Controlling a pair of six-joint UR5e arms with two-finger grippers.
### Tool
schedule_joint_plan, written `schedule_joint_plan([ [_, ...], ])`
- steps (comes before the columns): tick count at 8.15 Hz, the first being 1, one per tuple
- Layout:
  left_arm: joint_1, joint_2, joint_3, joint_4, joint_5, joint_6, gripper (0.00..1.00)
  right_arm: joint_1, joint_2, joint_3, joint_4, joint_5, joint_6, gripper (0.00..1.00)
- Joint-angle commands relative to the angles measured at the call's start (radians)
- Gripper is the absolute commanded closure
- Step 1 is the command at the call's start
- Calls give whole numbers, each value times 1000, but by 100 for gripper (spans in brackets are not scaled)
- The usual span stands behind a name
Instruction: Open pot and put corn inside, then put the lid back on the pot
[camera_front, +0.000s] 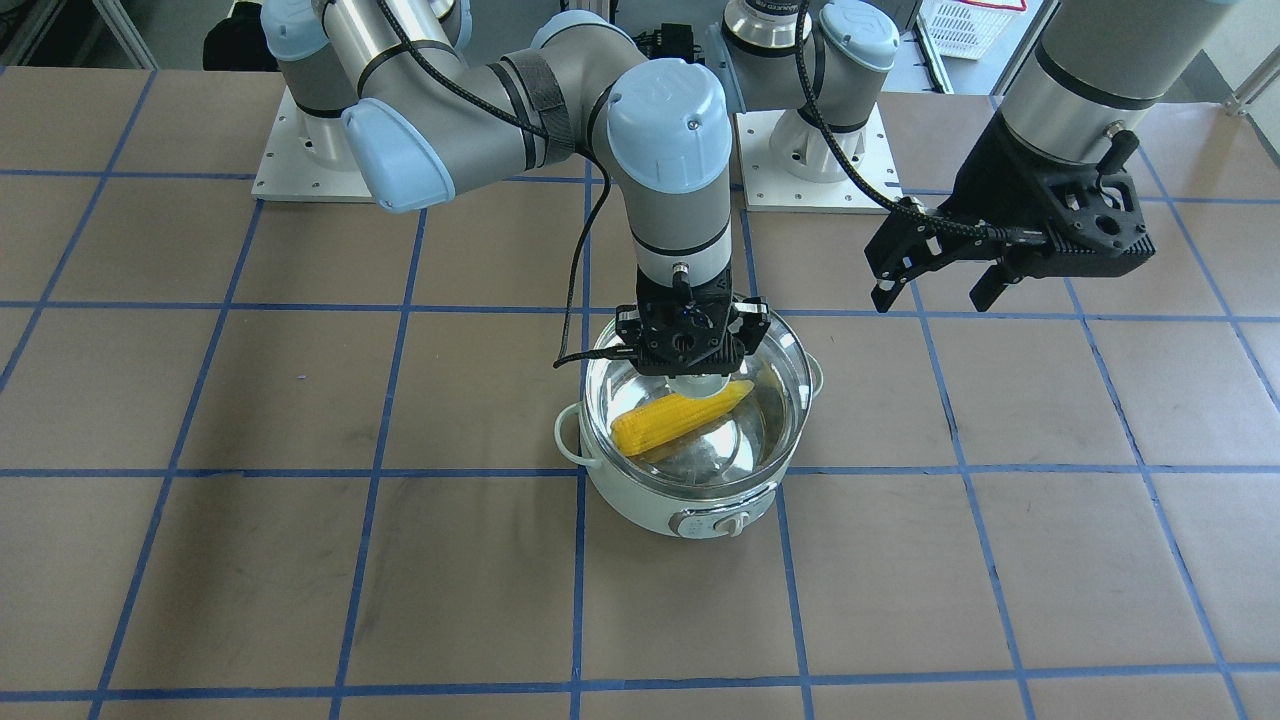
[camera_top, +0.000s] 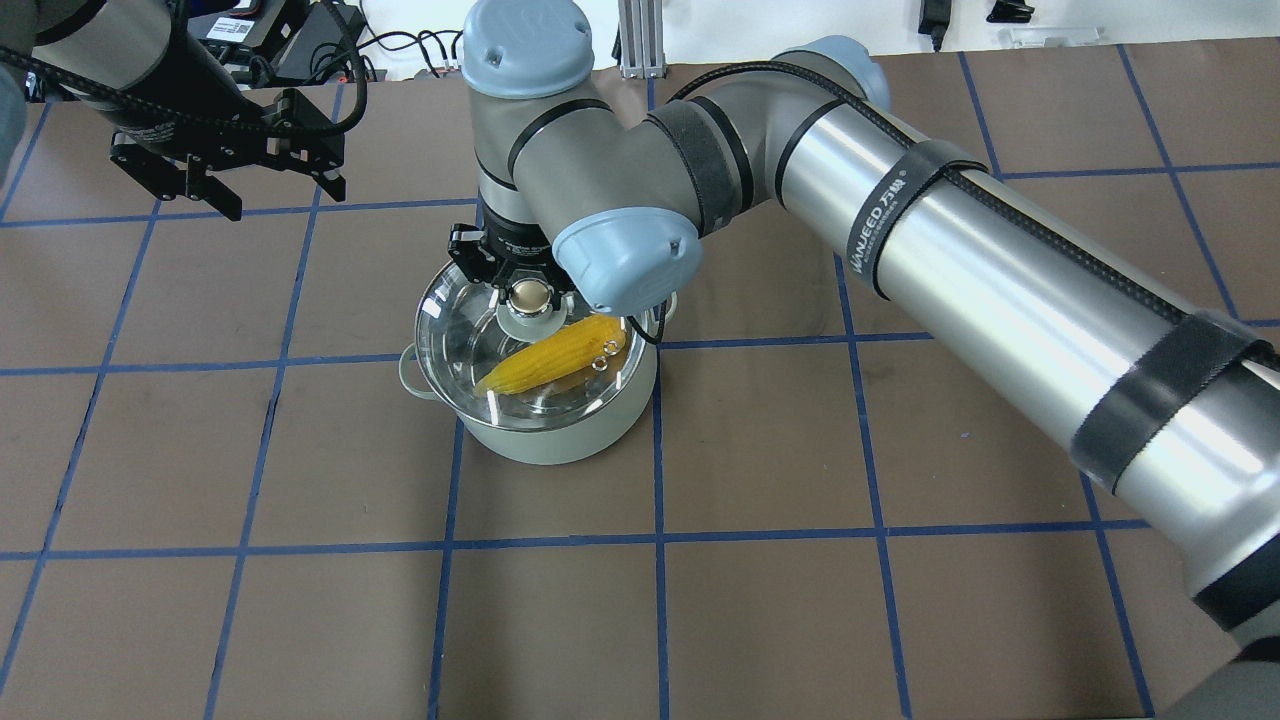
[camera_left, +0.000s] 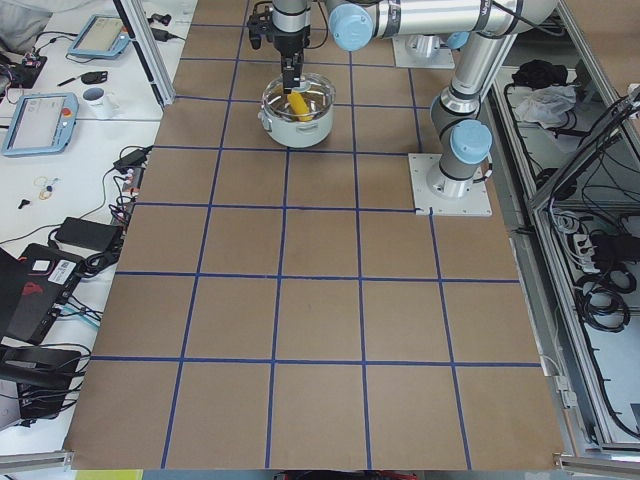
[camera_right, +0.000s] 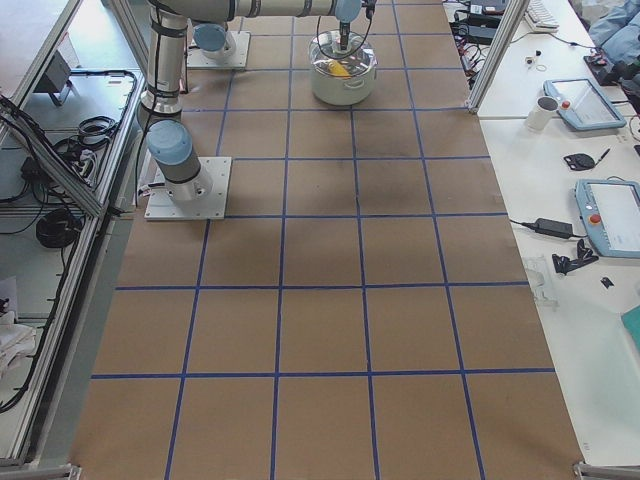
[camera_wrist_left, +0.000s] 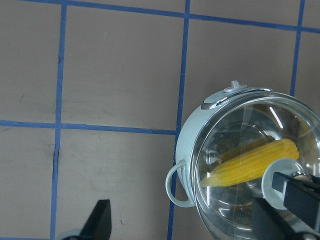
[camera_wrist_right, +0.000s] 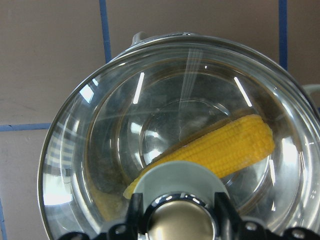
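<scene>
The pale mint pot (camera_front: 640, 500) stands mid-table, with the yellow corn (camera_front: 670, 420) lying inside on its steel floor. The glass lid (camera_top: 460, 330) covers the pot's mouth; I cannot tell whether it rests on the rim or hangs just above it. My right gripper (camera_top: 528, 290) is straight over the pot, shut on the lid's beige-gold knob (camera_wrist_right: 180, 222). The corn shows through the glass in the right wrist view (camera_wrist_right: 225, 147). My left gripper (camera_top: 278, 195) is open and empty, raised above the table on the pot's left, apart from it. The pot (camera_wrist_left: 192, 135) shows in the left wrist view.
The brown table (camera_top: 760, 500) carries a grid of blue tape lines. The right arm's forearm (camera_top: 1000, 270) slants across the right half of the overhead view. Side benches with tablets and cables (camera_left: 60, 120) flank the table's ends.
</scene>
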Motion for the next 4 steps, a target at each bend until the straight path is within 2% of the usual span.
schedule_joint_plan([
  [1,0,0,0,0,1,-1,0,-1,2,2,0,-8,-5,90],
  [4,0,0,0,0,1,-1,0,-1,2,2,0,7,14,84],
])
